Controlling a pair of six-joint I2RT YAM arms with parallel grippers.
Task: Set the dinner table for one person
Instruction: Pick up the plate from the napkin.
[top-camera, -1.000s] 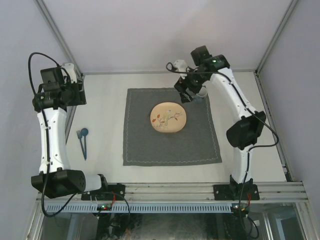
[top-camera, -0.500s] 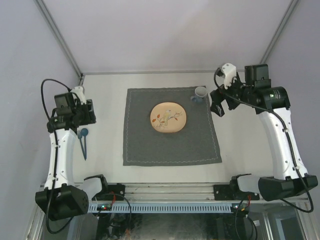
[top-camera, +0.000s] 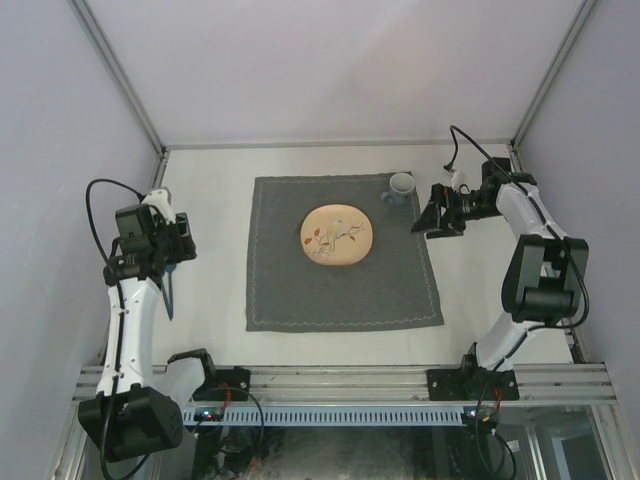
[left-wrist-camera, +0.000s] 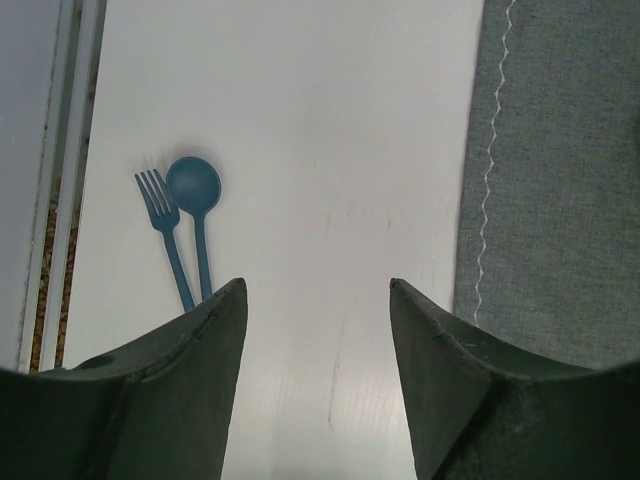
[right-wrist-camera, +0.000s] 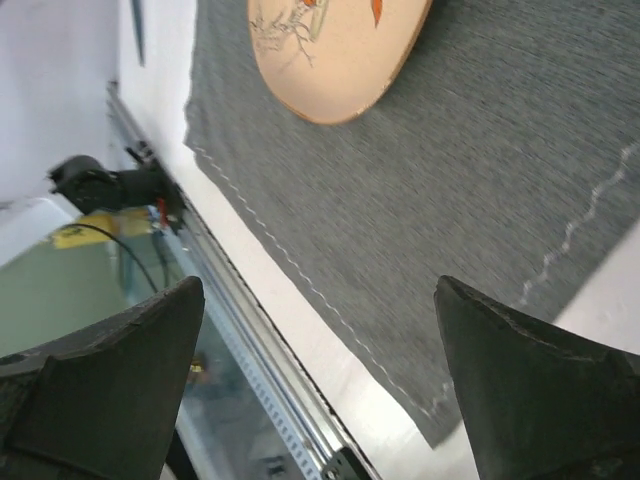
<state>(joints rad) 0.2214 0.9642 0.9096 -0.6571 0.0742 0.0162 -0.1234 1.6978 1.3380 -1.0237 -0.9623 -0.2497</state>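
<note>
The right gripper (top-camera: 430, 218) is spread wide with nothing in it. It has drawn back off the small pale cup (top-camera: 401, 184), which it was bent over a second ago, and now hangs just past the right edge of the grey stitched placemat (top-camera: 340, 290). The cup stands alone on the mat's far right corner, and the painted plate (top-camera: 337, 234) is unmoved in the middle.

The left gripper (left-wrist-camera: 315, 330) has its jaws apart and is also empty. That arm has come down from the far left corner and now sits above the blue fork (left-wrist-camera: 165, 225) and blue spoon (left-wrist-camera: 194, 190), which lie side by side left of the mat.

All of it rests on the off-white dinner table (top-camera: 215, 200).
</note>
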